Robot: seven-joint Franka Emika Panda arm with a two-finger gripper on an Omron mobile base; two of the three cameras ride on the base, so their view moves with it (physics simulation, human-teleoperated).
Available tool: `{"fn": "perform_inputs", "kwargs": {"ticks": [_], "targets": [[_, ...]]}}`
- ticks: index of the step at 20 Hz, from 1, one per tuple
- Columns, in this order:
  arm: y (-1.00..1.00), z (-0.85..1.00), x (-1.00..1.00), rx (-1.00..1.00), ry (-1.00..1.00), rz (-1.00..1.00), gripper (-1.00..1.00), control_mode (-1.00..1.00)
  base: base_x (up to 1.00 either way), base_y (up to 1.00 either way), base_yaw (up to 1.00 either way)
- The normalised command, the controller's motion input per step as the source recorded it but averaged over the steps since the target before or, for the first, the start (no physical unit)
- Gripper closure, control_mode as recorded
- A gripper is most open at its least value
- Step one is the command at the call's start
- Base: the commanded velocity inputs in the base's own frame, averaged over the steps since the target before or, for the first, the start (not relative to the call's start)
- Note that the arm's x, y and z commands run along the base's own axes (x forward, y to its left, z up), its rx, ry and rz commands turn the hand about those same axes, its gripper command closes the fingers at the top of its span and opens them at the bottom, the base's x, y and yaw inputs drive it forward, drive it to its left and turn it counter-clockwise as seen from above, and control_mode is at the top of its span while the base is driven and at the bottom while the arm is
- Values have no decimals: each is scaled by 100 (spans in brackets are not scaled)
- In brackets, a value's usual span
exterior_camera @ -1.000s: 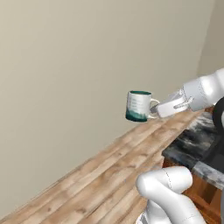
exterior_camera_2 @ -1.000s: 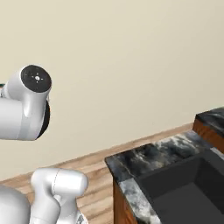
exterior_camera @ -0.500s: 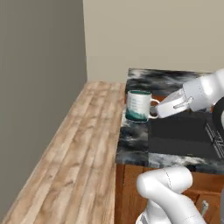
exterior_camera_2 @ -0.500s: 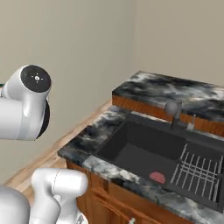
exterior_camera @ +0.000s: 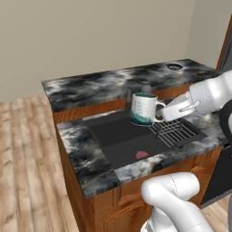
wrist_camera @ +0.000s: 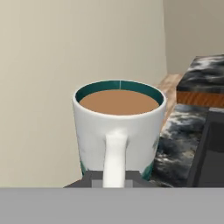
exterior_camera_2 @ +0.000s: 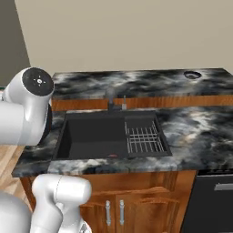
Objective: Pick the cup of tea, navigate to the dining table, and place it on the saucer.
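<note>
The cup [exterior_camera: 144,109] hangs mid-frame in the left base view, above the sink [exterior_camera: 131,138], upright and full of tea. The claw [exterior_camera: 164,113] is clamped on its handle from the right. The arm reaches in level from the right edge, wrist pointing left.

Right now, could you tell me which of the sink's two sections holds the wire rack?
The sink's shallower right-hand section holds the wire rack; the deeper left-hand basin has none.
</note>
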Motion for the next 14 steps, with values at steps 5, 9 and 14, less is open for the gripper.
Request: {"fn": "perform_inputs", "kwargs": {"ticks": [5,9,14], "targets": [[0,0,0,0,0,0,100,100,-37,6,-9],[0,0,0,0,0,0,100,100,-22,16,0],[0,0,0,0,0,0,100,100,-18,81,0]]}}
